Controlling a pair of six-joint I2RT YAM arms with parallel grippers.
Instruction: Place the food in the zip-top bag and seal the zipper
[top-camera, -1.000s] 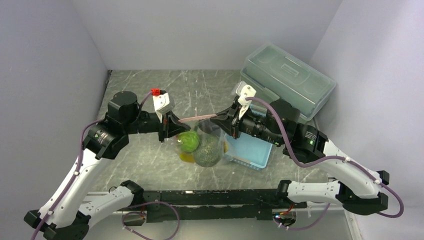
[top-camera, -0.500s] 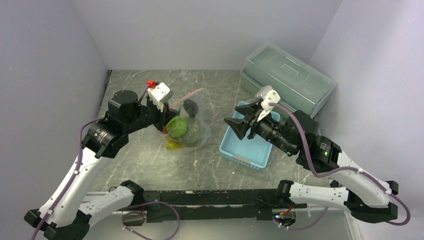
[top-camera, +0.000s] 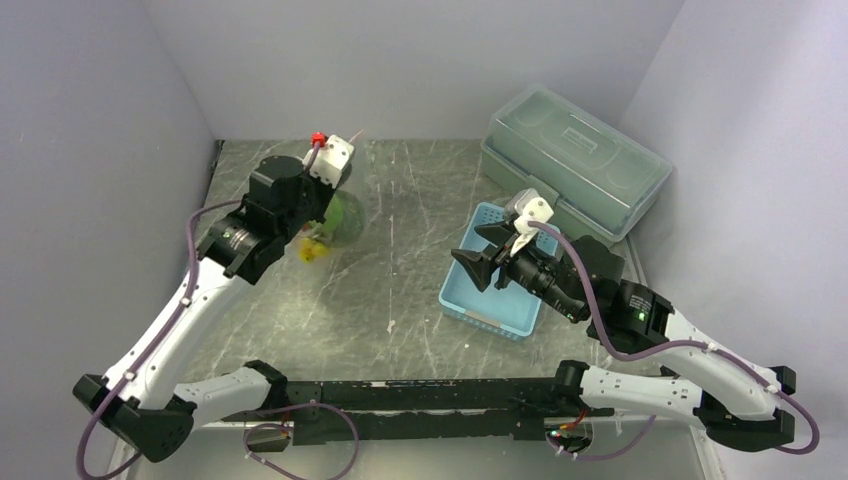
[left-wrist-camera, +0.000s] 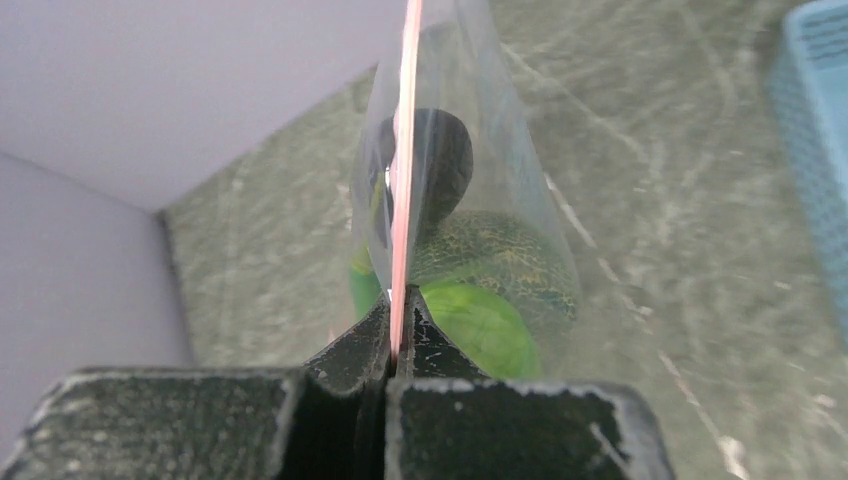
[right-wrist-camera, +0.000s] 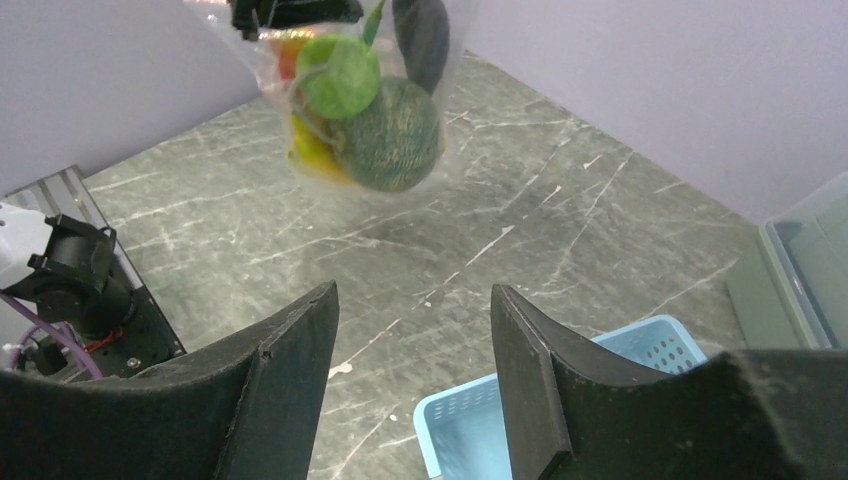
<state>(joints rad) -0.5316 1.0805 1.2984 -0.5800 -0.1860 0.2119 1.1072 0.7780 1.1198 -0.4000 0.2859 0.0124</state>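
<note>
My left gripper (left-wrist-camera: 398, 318) is shut on the pink zipper strip (left-wrist-camera: 405, 150) of the clear zip-top bag (top-camera: 335, 222) and holds it hanging above the table's far left. Inside the bag I see the netted melon (right-wrist-camera: 392, 135), lime-green fruit (right-wrist-camera: 338, 76), dark eggplant (right-wrist-camera: 422, 40), yellow bananas (right-wrist-camera: 310, 152) and an orange-red piece (right-wrist-camera: 287, 46). The left gripper in the top view (top-camera: 322, 200) is mostly hidden by its wrist. My right gripper (top-camera: 478, 265) is open and empty over the blue basket, apart from the bag; its fingers (right-wrist-camera: 285, 370) frame bare table in the right wrist view.
A light blue plastic basket (top-camera: 495, 295) stands right of centre and shows nothing inside. A big grey-green lidded box (top-camera: 575, 155) sits at the back right. Grey walls close in the left, back and right sides.
My right gripper let go of the bag's mouth and drew back over the blue basket. My left gripper carried the hanging bag left and toward the back wall.
</note>
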